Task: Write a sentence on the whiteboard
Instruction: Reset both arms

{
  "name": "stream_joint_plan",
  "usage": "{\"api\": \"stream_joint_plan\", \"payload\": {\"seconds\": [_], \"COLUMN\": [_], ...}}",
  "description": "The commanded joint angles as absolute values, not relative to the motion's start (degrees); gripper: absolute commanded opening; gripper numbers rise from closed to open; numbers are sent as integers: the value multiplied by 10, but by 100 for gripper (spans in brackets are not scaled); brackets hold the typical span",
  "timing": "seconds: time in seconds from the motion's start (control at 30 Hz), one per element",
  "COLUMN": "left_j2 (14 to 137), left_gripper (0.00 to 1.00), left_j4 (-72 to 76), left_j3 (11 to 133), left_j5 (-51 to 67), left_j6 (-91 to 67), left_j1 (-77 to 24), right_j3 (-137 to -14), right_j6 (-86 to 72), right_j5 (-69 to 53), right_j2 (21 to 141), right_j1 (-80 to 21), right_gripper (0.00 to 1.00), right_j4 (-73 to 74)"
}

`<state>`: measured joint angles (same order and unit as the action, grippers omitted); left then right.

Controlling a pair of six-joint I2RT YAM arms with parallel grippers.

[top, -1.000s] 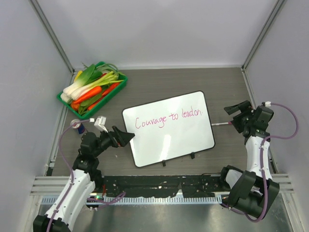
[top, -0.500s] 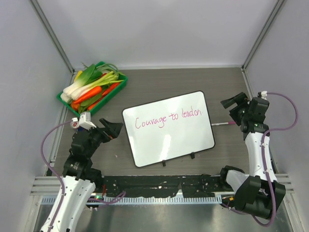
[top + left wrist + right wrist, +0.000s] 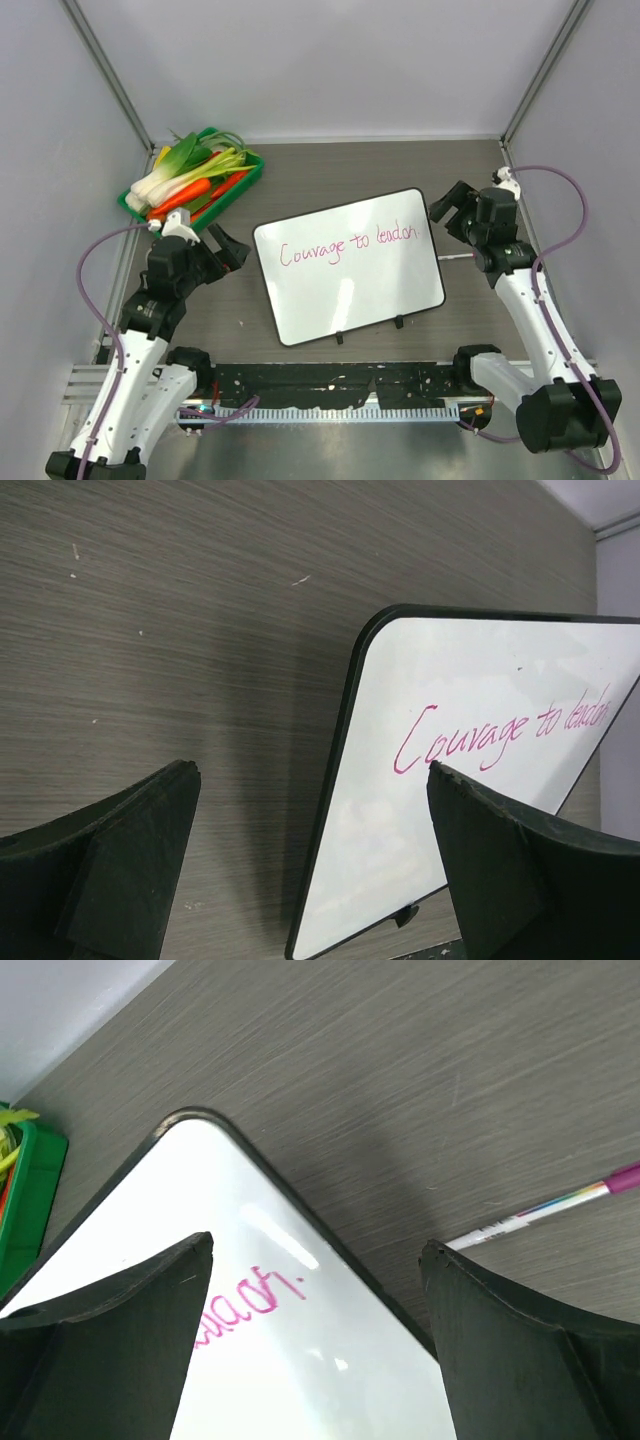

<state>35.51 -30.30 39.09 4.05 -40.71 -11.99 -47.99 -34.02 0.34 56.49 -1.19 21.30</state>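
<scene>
The whiteboard (image 3: 350,300) lies flat in the middle of the table, its two black clips on the near edge. The pink sentence (image 3: 347,246) runs across its upper half. My left gripper (image 3: 226,248) is open and empty, just left of the board's left edge. My right gripper (image 3: 448,208) is open and empty, above the board's far right corner. In the left wrist view the board (image 3: 470,870) and the sentence (image 3: 500,735) show between my fingers (image 3: 130,870). The right wrist view shows the board's corner (image 3: 300,1370) and the end of the sentence (image 3: 250,1298).
A pink-tipped marker (image 3: 456,257) lies on the table just right of the board; it also shows in the right wrist view (image 3: 545,1205). A green tray (image 3: 256,168) of vegetables stands at the back left. Enclosure walls stand on three sides.
My left gripper has drawn back left and away from the board's left edge. My right gripper has swung left, toward the board's far right corner. The board and marker have not moved.
</scene>
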Motion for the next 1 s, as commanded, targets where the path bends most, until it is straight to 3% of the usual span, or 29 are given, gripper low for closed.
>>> {"api": "stream_joint_plan", "payload": {"seconds": [0.0, 0.53, 0.97], "left_j2": [371, 432, 432], "left_gripper": [100, 100, 100], "left_j4": [-343, -387, -398], "left_j3": [433, 472, 465], "left_j5": [24, -66, -119], "left_j6": [-384, -357, -359], "left_j1": [-118, -118, -118], "right_j3": [-527, -563, -512], "right_j6": [-308, -266, -250], "right_j5": [103, 361, 390], "right_j2": [549, 581, 512], "right_j1": [-75, -298, -307], "right_gripper": [89, 89, 89], "right_j4": [222, 303, 266]}}
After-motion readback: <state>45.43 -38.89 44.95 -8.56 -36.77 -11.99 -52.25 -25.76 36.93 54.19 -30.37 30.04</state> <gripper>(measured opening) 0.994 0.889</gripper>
